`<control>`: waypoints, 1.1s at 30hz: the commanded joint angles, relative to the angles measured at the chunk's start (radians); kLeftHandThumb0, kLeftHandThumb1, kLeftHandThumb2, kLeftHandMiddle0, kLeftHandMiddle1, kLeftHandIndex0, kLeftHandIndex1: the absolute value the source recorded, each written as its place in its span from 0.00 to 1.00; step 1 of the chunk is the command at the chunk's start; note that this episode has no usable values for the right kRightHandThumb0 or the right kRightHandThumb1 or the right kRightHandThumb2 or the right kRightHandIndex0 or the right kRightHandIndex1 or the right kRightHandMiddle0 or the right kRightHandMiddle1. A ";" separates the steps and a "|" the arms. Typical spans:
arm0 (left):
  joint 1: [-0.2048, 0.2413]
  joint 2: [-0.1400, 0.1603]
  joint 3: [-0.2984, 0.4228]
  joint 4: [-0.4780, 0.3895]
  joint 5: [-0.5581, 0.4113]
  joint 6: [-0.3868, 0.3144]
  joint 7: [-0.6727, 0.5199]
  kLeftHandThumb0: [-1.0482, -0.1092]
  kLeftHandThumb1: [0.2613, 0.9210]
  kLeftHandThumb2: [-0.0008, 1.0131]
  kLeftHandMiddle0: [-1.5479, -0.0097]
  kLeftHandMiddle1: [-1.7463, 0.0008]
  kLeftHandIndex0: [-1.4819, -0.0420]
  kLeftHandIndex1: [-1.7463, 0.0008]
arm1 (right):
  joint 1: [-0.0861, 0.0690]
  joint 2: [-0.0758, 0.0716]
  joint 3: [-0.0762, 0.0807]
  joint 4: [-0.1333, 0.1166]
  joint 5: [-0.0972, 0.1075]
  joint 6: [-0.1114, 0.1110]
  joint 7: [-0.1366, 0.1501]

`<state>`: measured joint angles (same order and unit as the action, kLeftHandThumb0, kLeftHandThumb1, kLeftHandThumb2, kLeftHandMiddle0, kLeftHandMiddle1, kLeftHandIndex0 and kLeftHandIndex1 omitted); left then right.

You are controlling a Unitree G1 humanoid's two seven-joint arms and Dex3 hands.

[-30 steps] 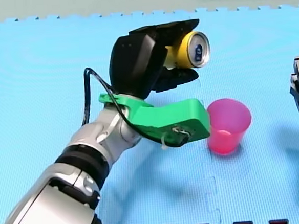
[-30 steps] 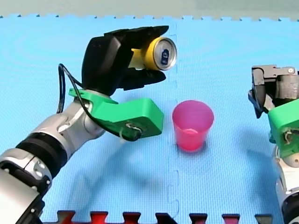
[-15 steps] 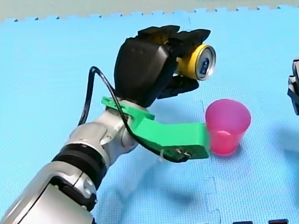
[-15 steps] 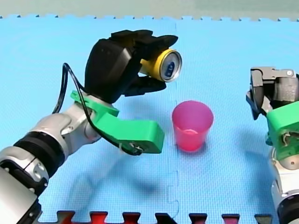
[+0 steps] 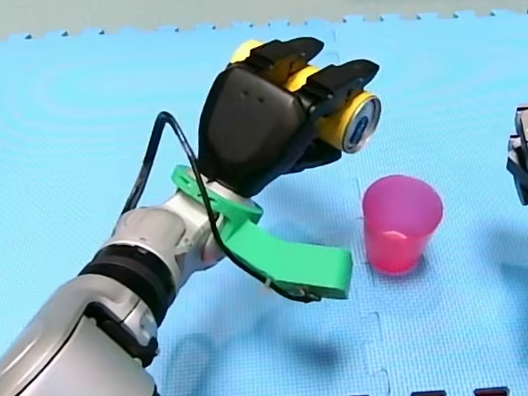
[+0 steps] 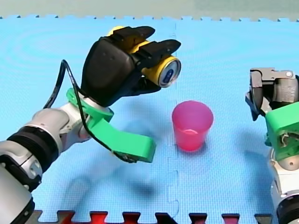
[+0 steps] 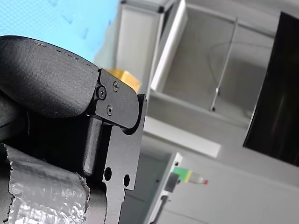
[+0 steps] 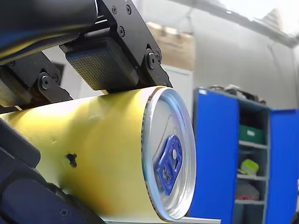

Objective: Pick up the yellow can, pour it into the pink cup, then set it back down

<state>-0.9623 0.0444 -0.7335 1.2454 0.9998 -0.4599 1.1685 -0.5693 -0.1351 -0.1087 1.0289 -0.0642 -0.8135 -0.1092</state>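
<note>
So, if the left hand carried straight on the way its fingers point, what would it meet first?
Likely nothing: the left hand, gripping the yellow can, points past and above the pink cup; depth is uncertain. The right hand is lower, at the right.

Bright primaries in front of me.
I see the yellow can (image 5: 348, 127) with its silver lid and blue tab, a translucent pink cup (image 5: 402, 223), my black left hand (image 5: 259, 130), its bright green wrist bracket (image 5: 296, 264), and a sky-blue, fine-textured foam mat (image 5: 69, 130).

yellow can (image 5: 351, 125) x1 | pink cup (image 5: 402, 223) x1 | left hand (image 5: 254, 117) + right hand (image 6: 265, 91) = 2 hands
</note>
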 commanded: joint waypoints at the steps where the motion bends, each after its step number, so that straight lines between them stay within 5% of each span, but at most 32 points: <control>1: -0.017 0.008 -0.011 0.000 0.003 0.006 0.012 0.82 0.82 0.01 0.18 1.00 0.19 1.00 | -0.004 -0.003 -0.004 0.004 0.005 -0.007 0.002; 18: -0.019 -0.004 -0.034 0.004 -0.008 0.024 -0.015 0.80 0.85 0.00 0.20 1.00 0.23 1.00 | -0.008 -0.004 -0.003 0.017 0.004 -0.018 0.007; 33: -0.026 -0.040 -0.031 0.020 -0.026 0.046 -0.021 0.83 0.85 0.00 0.15 0.98 0.17 0.98 | -0.003 -0.008 -0.002 0.014 -0.002 -0.020 -0.001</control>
<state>-0.9738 0.0053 -0.7667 1.2636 0.9790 -0.4191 1.1427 -0.5728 -0.1371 -0.1090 1.0455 -0.0673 -0.8295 -0.1077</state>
